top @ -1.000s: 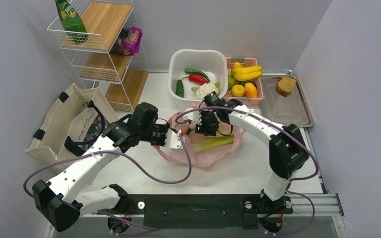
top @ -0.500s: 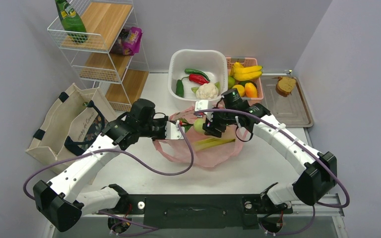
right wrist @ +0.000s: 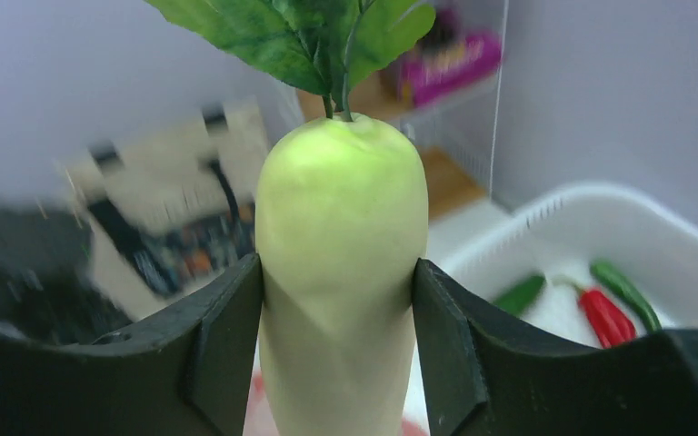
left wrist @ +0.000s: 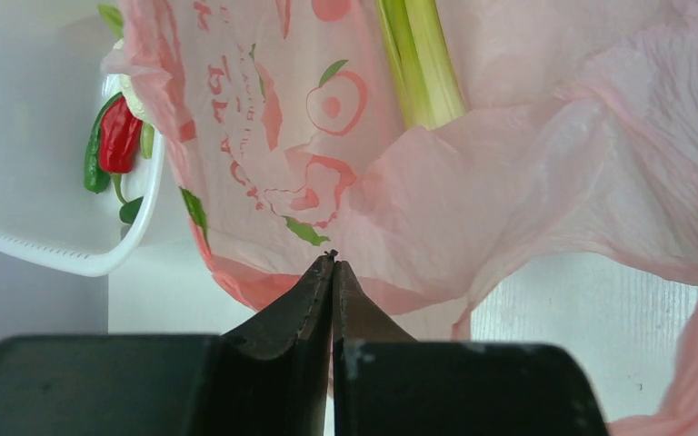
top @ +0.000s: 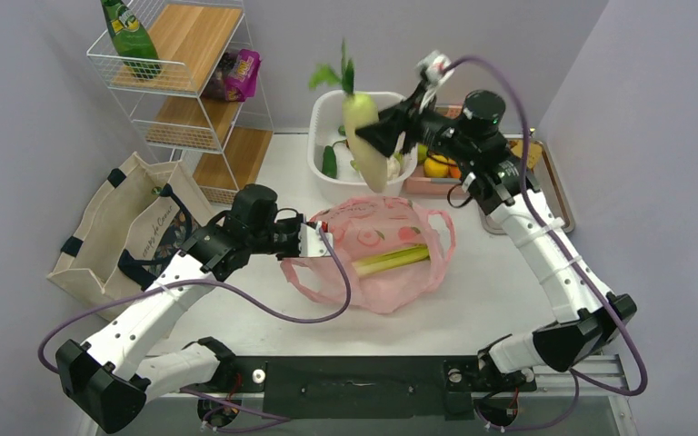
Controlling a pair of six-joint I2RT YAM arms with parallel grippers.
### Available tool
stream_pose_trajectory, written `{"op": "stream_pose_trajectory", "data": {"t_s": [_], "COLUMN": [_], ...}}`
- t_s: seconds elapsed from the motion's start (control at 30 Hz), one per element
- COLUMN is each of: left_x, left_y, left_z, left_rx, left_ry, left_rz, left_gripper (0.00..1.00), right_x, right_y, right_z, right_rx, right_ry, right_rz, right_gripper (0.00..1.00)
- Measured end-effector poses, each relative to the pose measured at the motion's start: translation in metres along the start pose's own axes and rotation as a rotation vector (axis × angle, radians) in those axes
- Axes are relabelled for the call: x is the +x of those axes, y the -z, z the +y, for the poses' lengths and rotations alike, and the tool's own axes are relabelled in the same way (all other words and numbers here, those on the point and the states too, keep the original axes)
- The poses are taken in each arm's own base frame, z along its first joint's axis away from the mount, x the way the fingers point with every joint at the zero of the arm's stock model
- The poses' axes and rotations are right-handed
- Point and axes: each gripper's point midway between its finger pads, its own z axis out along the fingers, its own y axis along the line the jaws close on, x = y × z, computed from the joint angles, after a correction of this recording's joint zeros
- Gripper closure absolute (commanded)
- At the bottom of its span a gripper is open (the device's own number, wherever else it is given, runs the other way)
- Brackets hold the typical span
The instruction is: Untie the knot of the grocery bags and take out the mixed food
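My right end effector (right wrist: 338, 354) has risen out of the thin pink plastic bag (top: 391, 282). It is clamped on the white radish with green leaves (right wrist: 341, 209), with the white plastic basket (top: 391, 96) beneath. My left end effector (left wrist: 334, 263) is shut just over the bag's rim, and the pale-green stalk (left wrist: 418, 64) lies just beyond its tips.

Pink bag (top: 377, 289) bears red fruit prints; the radish (top: 364, 136) is white, green-leaved.

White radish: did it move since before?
Yes. The white radish, held by the right gripper, went up out of the pink bag, toward the white basket.
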Motion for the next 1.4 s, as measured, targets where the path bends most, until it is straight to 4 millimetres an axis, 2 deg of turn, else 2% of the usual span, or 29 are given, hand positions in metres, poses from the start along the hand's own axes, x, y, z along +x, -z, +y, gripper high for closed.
{"op": "stream_pose_trajectory", "data": {"t_s": [0.1, 0.17, 0.23, 0.27, 0.33, 0.4, 0.43, 0.57, 0.63, 0.7, 0.73, 0.8, 0.83, 0.87, 1.0, 1.13, 1.23, 1.33, 1.4], "left_x": [-0.003, -0.003, -0.003, -0.002, -0.001, -0.001, 0.000, 0.000, 0.001, 0.001, 0.001, 0.002, 0.002, 0.002, 0.002, 0.002, 0.003, 0.003, 0.002], "left_y": [-0.001, -0.001, -0.002, -0.003, -0.004, -0.005, -0.005, -0.004, -0.004, -0.004, -0.004, -0.003, -0.003, -0.003, -0.003, -0.005, -0.007, -0.008, -0.008], "left_z": [0.001, 0.001, 0.000, 0.000, -0.001, -0.001, 0.000, 0.000, 0.000, 0.001, 0.001, 0.001, 0.002, 0.002, 0.005, 0.007, 0.007, 0.008, 0.010], "left_rx": [-0.002, 0.000, 0.005, 0.007, 0.010, 0.011, 0.010, 0.006, 0.005, 0.003, 0.002, -0.002, -0.004, -0.005, -0.016, -0.024, -0.027, -0.031, -0.038], "left_ry": [0.004, 0.006, 0.011, 0.013, 0.017, 0.018, 0.018, 0.018, 0.019, 0.018, 0.018, 0.017, 0.016, 0.015, 0.009, -0.005, -0.008, -0.009, -0.010], "left_rz": [-0.012, -0.016, -0.016, -0.015, -0.011, -0.009, -0.007, -0.003, 0.000, 0.002, 0.003, 0.005, 0.006, 0.007, 0.011, 0.005, 0.003, 0.000, -0.005], "left_gripper": [1.00, 1.00, 1.00, 1.00, 1.00, 1.00, 1.00, 1.00, 1.00, 1.00, 1.00, 1.00, 1.00, 1.00, 1.00, 1.00, 1.00, 1.00, 1.00], "right_x": [-0.082, -0.125, -0.143, -0.143, -0.134, -0.110, -0.093, 0.002, 0.040, 0.065, 0.075, 0.089, 0.094, 0.099, 0.112, 0.111, 0.102, 0.090, 0.077], "right_y": [-0.006, -0.011, -0.020, -0.026, -0.043, -0.066, -0.077, -0.115, -0.123, -0.128, -0.128, -0.131, -0.132, -0.134, -0.145, -0.145, -0.137, -0.114, -0.088], "right_z": [-0.016, -0.033, -0.056, -0.069, -0.099, -0.133, -0.148, -0.202, -0.218, -0.228, -0.233, -0.237, -0.238, -0.238, -0.243, -0.242, -0.238, -0.224, -0.203], "right_rx": [0.034, 0.057, 0.103, 0.132, 0.205, 0.280, 0.314, 0.464, 0.522, 0.558, 0.574, 0.584, 0.586, 0.583, 0.570, 0.548, 0.523, 0.493, 0.452], "right_ry": [-0.170, -0.250, -0.297, -0.314, -0.360, -0.404, -0.424, -0.484, -0.489, -0.484, -0.479, -0.473, -0.474, -0.478, -0.484, -0.453, -0.411, -0.368, -0.327], "right_rz": [-0.241, -0.380, -0.466, -0.484, -0.495, -0.473, -0.450, -0.285, -0.210, -0.159, -0.136, -0.100, -0.089, -0.074, -0.027, 0.001, 0.016, 0.045, 0.064], "right_gripper": [1.00, 1.00, 1.00, 1.00, 1.00, 1.00, 1.00, 1.00, 1.00, 1.00, 0.97, 0.66, 0.58, 0.46, 0.24, 0.15, 0.14, 0.15, 0.16]}}
